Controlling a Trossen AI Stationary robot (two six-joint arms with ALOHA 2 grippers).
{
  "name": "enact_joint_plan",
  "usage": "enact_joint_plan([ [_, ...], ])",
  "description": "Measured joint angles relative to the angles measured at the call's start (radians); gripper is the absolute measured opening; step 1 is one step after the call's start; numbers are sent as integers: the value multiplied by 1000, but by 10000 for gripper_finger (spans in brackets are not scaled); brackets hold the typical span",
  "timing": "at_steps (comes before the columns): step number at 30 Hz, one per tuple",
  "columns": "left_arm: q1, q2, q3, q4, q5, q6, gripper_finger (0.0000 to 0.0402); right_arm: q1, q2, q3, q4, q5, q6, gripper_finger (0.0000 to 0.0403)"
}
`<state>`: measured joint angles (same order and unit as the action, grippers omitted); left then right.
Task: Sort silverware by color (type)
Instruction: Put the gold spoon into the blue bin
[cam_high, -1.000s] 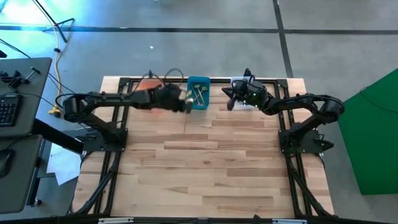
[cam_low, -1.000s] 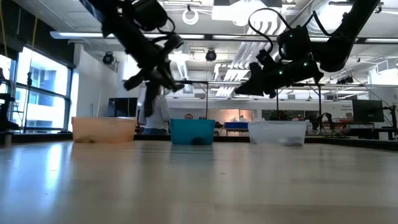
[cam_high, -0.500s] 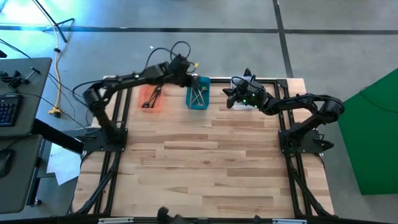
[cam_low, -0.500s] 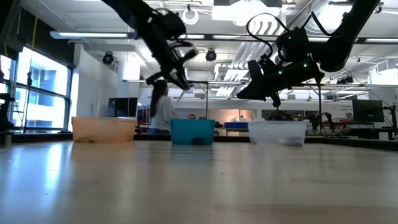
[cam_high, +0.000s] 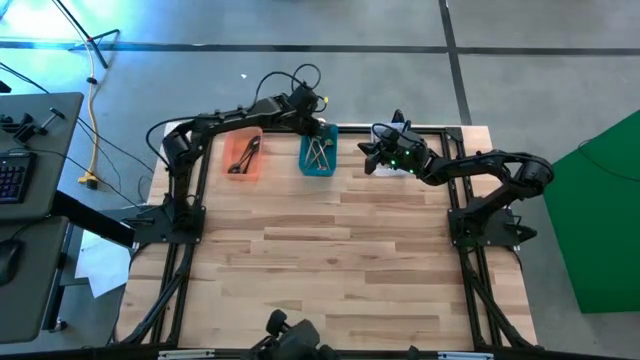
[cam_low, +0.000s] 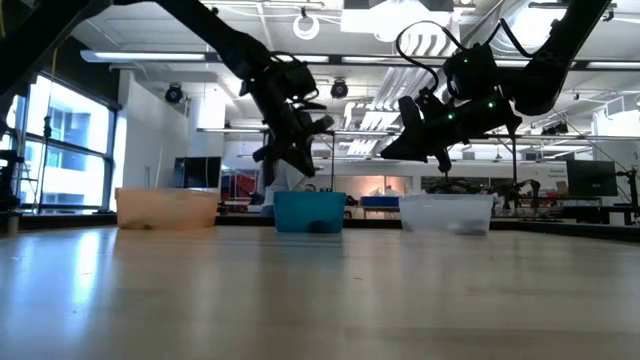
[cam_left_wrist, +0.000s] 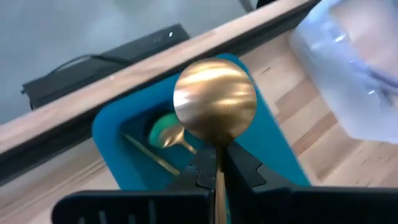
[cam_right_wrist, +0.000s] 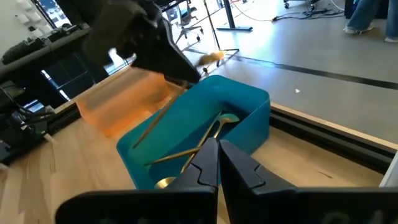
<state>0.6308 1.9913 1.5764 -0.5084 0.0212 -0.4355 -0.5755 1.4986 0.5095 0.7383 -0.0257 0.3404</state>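
The left hand (cam_left_wrist: 214, 163) is gripping a gold spoon (cam_left_wrist: 214, 102) by its thin handle. The spoon's round bowl is shining and is sticking up over the teal bin (cam_high: 319, 153). More gold spoons (cam_high: 318, 152) are lying crossed inside the teal bin. Dark spoons (cam_high: 243, 156) are lying in the orange bin (cam_high: 243, 166), just left of the teal bin. The clear bin (cam_low: 445, 213) is sitting to the right of the teal bin, and the right hand (cam_right_wrist: 218, 157) is hanging above it with its fingers pressed together on nothing. All three bins are lined up along the far edge of the tabletop (cam_high: 340, 270). In front of the teal bin, the wood is stretching wide and bare to the near edge.
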Motion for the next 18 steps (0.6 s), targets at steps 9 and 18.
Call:
enact_joint_plan([
  [9, -3, 62, 0, 7, -2, -43, 0, 0, 0, 0, -2, 1, 21, 0],
  [18, -3, 94, 0, -3, 5, -87, 6, 0, 0, 0, -14, 2, 22, 0],
])
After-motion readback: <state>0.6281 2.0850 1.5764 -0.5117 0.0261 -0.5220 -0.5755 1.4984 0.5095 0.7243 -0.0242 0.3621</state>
